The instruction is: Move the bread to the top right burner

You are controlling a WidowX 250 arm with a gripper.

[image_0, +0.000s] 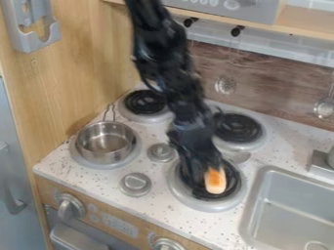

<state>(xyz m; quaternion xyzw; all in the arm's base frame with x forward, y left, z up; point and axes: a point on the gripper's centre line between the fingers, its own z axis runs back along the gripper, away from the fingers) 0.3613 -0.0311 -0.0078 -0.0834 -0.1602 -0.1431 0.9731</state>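
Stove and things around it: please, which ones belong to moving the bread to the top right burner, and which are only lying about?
For the job:
- bread, at the lower right burner
- gripper, at the bread
- top right burner

Just there:
- pot
- top left burner
- sink

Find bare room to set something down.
Bare: black-coiled top right burner; speckled white counter between it and grey rectangular sink. Crowded: black-coiled bottom right burner, under orange-and-white toy bread and black gripper.
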